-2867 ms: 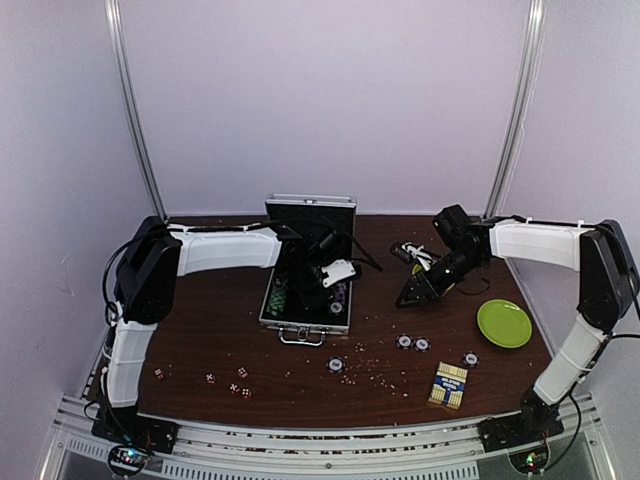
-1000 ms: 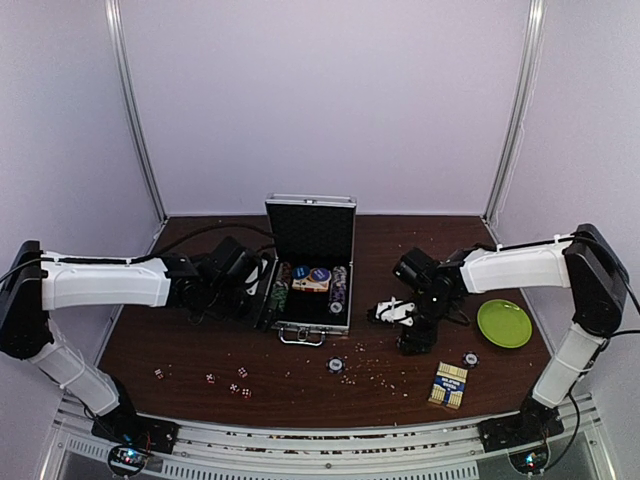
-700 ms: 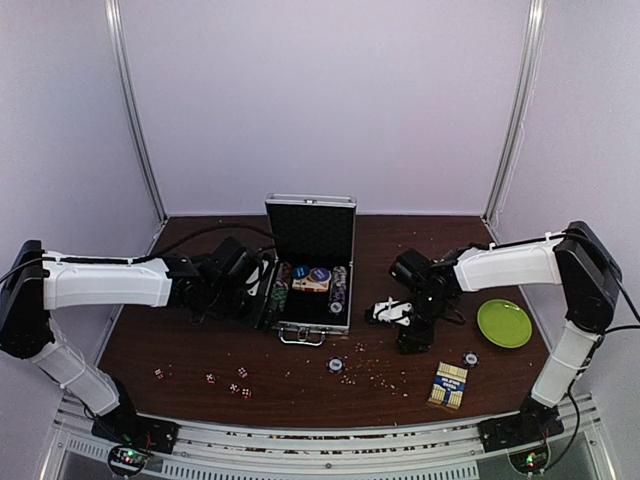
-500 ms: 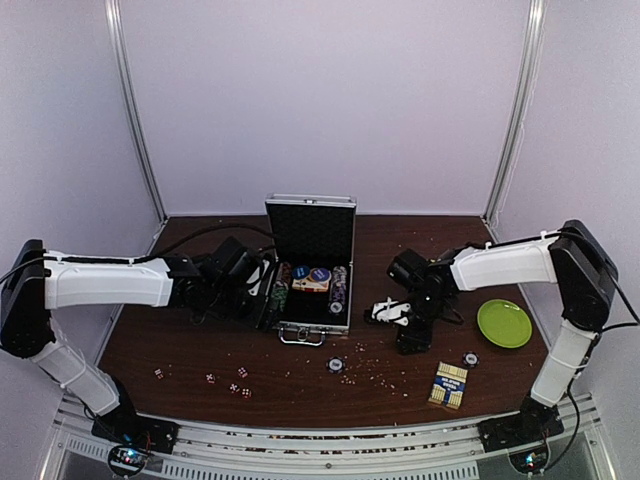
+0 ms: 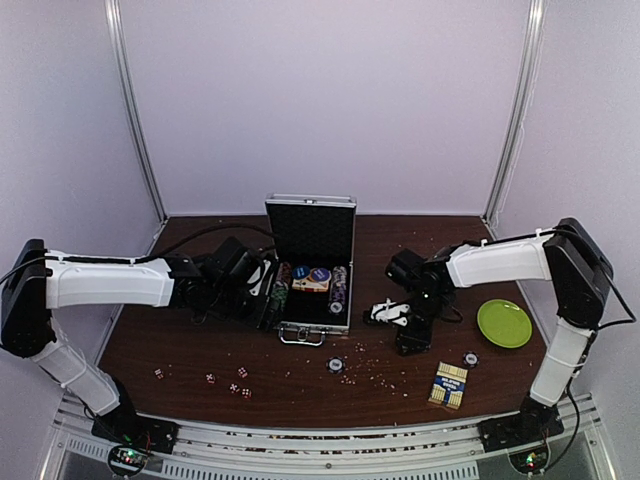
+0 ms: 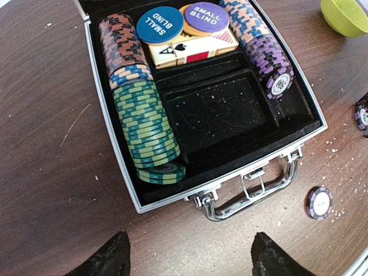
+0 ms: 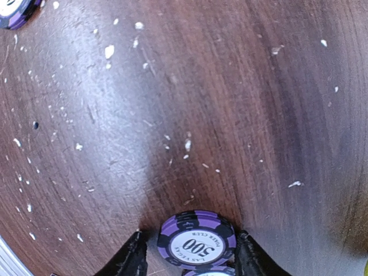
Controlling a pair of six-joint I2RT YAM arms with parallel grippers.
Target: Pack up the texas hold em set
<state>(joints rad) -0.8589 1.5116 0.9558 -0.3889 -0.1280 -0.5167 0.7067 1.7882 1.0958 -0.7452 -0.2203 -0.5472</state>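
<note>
The right hand (image 7: 192, 246) points straight down at the desk (image 7: 190, 103). It has a finger on each side of a purple chip (image 7: 197, 240) marked 500, which lies flat with the edge of another chip showing just below it. The fingers stand close to its rim, but I cannot tell whether they already pinch it. Coming from above suits a flat disc, since only its edge offers a grip.

The left hand (image 6: 190, 259) hovers with its fingers well apart and nothing between them, just beside the case (image 6: 109, 155) near its left front corner. It is probably kept close to steady or shut the case later.

The case sits mid-desk, lid upright at the far side and handle (image 6: 247, 195) toward the arms. Its chip rows (image 6: 144, 121) run along both side walls, leaving the middle well (image 6: 221, 112) bare. That well looks meant for the card box (image 5: 449, 385), which lies near the desk's front right, its long axis roughly front to back. Dice (image 5: 210, 378) and loose chips (image 5: 336, 365) lie in front of the case.
</note>
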